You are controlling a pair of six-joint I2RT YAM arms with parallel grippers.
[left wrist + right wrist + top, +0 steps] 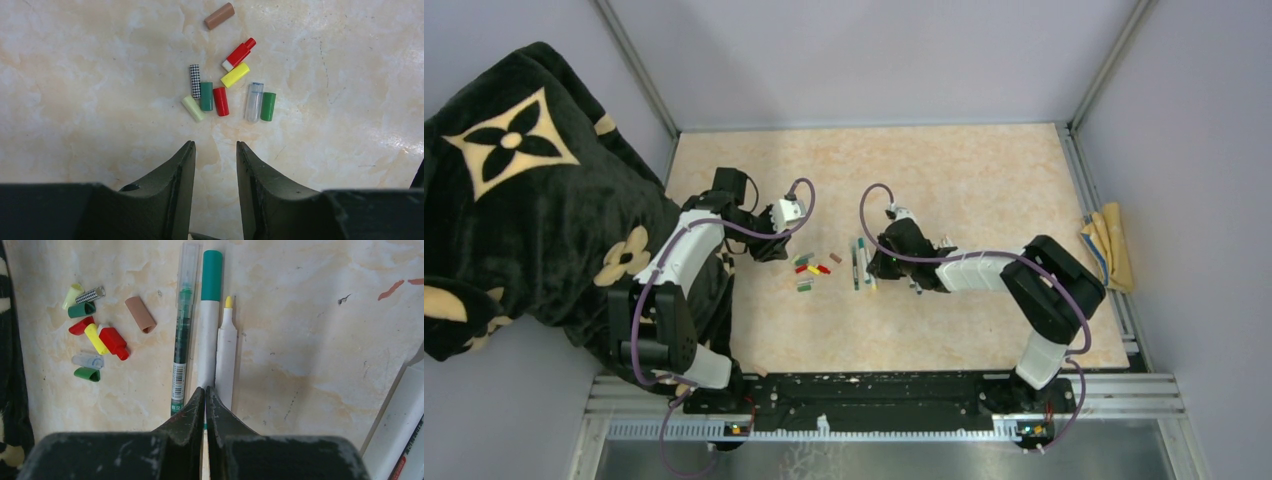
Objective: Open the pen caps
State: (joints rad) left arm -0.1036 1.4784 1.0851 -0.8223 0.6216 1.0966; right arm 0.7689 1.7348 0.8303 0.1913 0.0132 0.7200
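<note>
Nine pen caps (220, 101) and three aligned pens (208, 340) lie on the marbled table (984, 170); the left gripper (215, 144) gapes empty, the right gripper (205, 390) is pinched together.

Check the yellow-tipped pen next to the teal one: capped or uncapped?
Uncapped. The yellow-tipped pen shows a bare yellow nib, no cap over it; the teal pen beside it has its cap on.

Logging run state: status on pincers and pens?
Left pincer open, empty, short of loose caps. Right pincer shut above teal-capped pen, cap on. Yellow-tipped pen beside it uncapped. Nothing in the way.
</note>
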